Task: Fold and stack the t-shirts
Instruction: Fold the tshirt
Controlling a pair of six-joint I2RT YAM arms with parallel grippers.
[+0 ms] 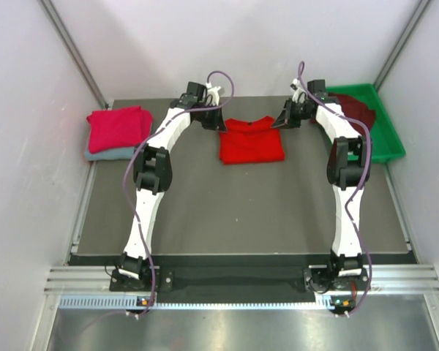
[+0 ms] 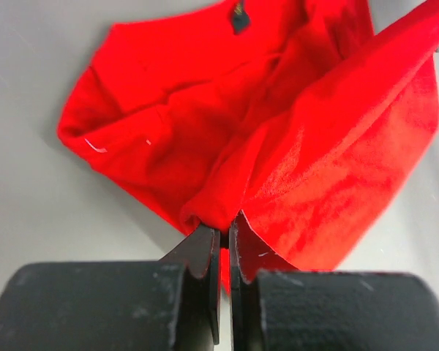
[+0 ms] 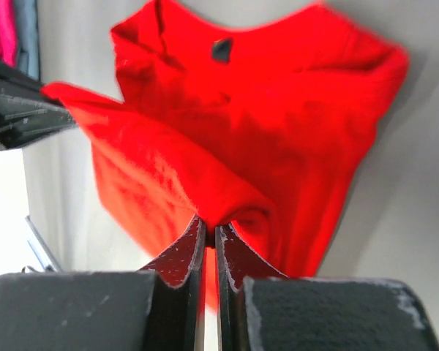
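Note:
The bright red t-shirt lies at the far middle of the table, partly folded. My left gripper is shut on its near left corner, folded up toward the collar; the pinched cloth shows in the left wrist view. My right gripper is shut on its near right corner, folded up likewise, which shows in the right wrist view. Both hold that edge lifted. The crimson-pink t-shirt lies folded on the grey-blue t-shirt at the far left. The dark maroon t-shirt lies in the green tray.
The green tray stands at the far right corner by the right wall. White walls close in both sides and the back. The dark table mat stretches toward the arm bases at the near edge.

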